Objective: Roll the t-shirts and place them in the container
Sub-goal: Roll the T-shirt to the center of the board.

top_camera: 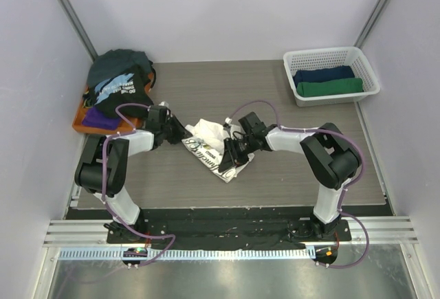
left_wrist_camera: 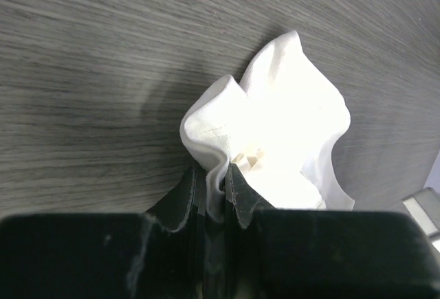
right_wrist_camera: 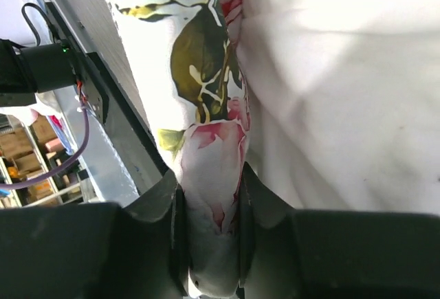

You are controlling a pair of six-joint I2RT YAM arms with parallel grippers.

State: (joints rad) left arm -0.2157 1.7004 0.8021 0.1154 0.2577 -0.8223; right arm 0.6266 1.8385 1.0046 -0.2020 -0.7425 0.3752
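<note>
A cream-white t-shirt [top_camera: 210, 141] with a pink-rose print and dark script lies crumpled in the middle of the table. My left gripper [top_camera: 184, 134] is shut on a plain white fold at its left edge; in the left wrist view the cloth [left_wrist_camera: 275, 120] bunches up from between the fingers [left_wrist_camera: 240, 189]. My right gripper [top_camera: 229, 156] is shut on the printed side. In the right wrist view a rose-printed fold [right_wrist_camera: 206, 154] is pinched in that gripper [right_wrist_camera: 210, 179]. Other t-shirts, black with pale-blue print [top_camera: 122, 87], dark teal [top_camera: 122, 58] and purple [top_camera: 96, 117], are piled at the back left.
The pile rests on a flat orange tray [top_camera: 78, 124] by the left wall. A white lattice basket [top_camera: 330, 57] at the back right holds a navy roll [top_camera: 323, 75] and a green roll [top_camera: 330, 88]. Walls close in both sides.
</note>
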